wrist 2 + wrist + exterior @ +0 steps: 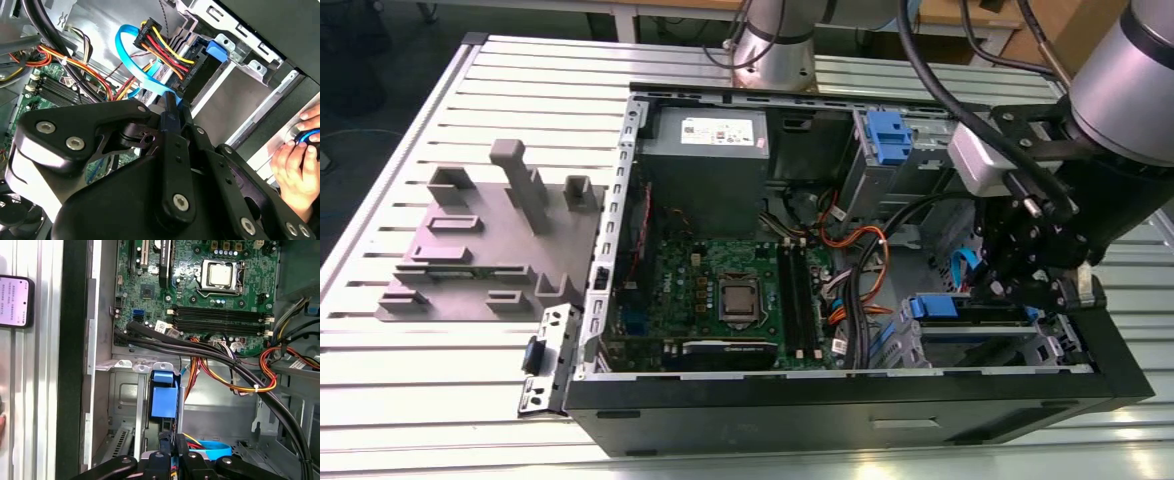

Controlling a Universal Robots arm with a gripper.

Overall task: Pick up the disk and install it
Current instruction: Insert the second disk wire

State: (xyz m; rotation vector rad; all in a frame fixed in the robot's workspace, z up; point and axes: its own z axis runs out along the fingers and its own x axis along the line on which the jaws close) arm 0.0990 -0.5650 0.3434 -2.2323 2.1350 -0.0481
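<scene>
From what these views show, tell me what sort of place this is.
Likely a robotics lab or workshop bench for computer assembly: an open computer case with its motherboard exposed lies on a slotted aluminium table, beside a grey fixture block.

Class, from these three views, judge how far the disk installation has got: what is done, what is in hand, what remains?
Apparently done: the disk stands on edge, blue frame showing, in the drive bay inside the case. In hand: the gripper sits right at its end, beside the cables. Left: whether the disk is fully seated and released cannot be told.
</scene>
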